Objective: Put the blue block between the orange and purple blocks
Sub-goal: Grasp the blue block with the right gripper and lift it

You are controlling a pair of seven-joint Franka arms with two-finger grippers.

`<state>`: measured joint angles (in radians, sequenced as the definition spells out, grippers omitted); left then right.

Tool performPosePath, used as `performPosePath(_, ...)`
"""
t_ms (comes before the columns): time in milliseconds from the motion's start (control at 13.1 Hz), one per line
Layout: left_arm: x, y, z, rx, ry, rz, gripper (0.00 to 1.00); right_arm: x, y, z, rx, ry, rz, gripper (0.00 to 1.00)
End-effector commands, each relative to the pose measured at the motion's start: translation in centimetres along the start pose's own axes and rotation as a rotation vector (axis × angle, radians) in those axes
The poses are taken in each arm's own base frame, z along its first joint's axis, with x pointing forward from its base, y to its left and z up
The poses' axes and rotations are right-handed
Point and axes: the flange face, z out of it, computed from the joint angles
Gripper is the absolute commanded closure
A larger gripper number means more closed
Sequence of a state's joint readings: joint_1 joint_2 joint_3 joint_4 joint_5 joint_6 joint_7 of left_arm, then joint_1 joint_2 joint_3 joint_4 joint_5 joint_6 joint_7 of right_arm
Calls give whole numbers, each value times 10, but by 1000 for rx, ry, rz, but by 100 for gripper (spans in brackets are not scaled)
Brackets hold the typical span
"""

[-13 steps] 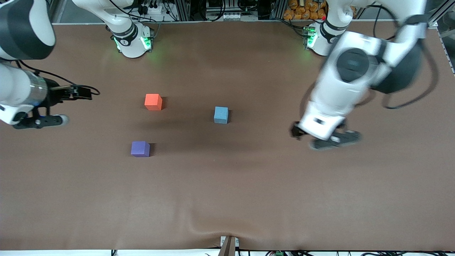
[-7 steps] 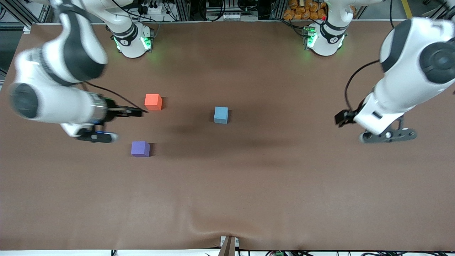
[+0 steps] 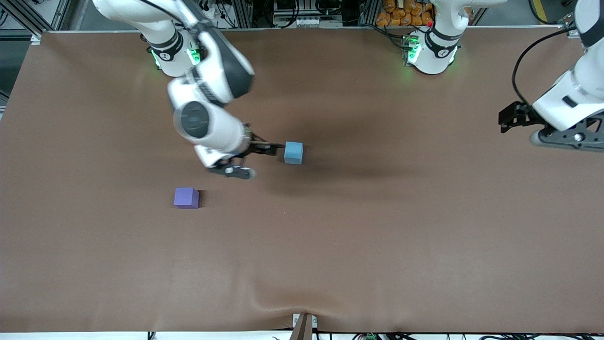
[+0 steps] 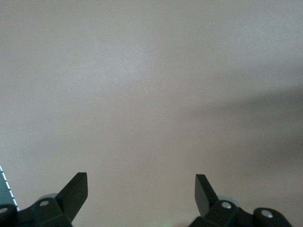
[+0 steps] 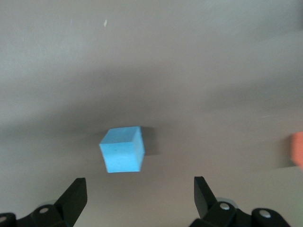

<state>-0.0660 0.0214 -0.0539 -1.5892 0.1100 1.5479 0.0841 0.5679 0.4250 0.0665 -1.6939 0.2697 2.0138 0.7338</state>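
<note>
Blue block sitting on the brown table, about midway between the two arms' ends and a little farther from the front camera than the purple block. Lying just ahead of the right gripper, which is still moving well above the table on the side toward the right arm's end, fingers spread wide and holding nothing. Showing in the right wrist view as blue block ahead of the open tips, nearer one finger than the other, so likely needing a small sideways shift before closing. Orange block peeking in at that view's edge, hidden under the arm in the front view. Left gripper waiting open over the table's left-arm end, much farther off.
</note>
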Motion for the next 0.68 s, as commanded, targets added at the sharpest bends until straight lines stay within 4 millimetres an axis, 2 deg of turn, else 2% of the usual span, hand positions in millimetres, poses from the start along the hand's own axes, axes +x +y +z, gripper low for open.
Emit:
performPosePath(0,-6,8,-26,-53,44,10,0,3,-5,31,-59,21,4,0)
performPosePath(152,-5,15,-44,-91,91,-1,0,-6,-22,72,-83,38,-40,0)
performPosePath(228,-6,3,-52,-131,108,-48,0,-7,-26,87,-81,45,-36,0)
performPosePath(304,-6,-5,-48,-168,102,-90,0,-6,-29,93,-74,57,-32,0)
performPosePath(380,-4,6,-46,-169,93,-81,0,-9,-32,103,-79,62,-37,0)
performPosePath(609,3,12,-29,-149,42,-98,0,-15,-41,132,-87,96,6,0)
